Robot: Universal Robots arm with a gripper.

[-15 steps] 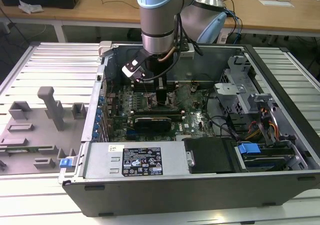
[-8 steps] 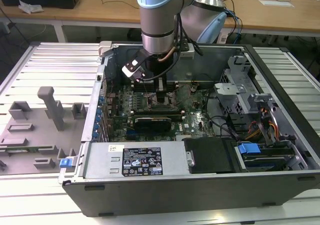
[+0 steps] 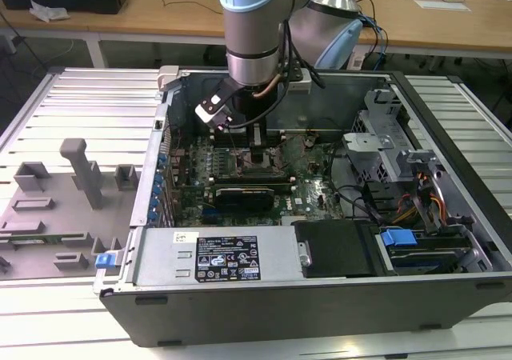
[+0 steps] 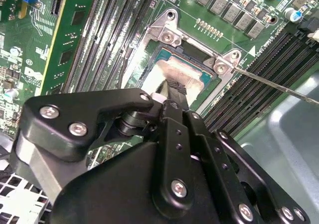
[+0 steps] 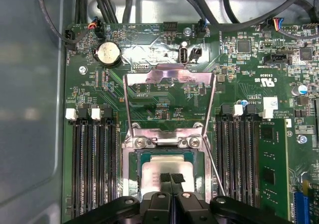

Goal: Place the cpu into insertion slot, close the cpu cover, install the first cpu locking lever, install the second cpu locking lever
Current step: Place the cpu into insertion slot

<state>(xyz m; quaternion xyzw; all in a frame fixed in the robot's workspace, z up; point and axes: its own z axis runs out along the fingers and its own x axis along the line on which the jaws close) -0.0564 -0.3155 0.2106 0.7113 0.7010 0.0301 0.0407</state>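
Gripper point(image 5: 172, 178) fingertips together, hiding part of cpu point(image 5: 152, 173) in insertion slot point(image 5: 132, 176)

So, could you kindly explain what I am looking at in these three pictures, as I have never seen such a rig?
It is one robot arm reaching into an open computer case lying on a slatted table. The exterior view comes from a camera off the arm; the two wrist cameras ride on it, looking down at the motherboard. There the gripper, jaws together and holding nothing, is at the cpu, which sits in the insertion slot. The cpu cover stands open.
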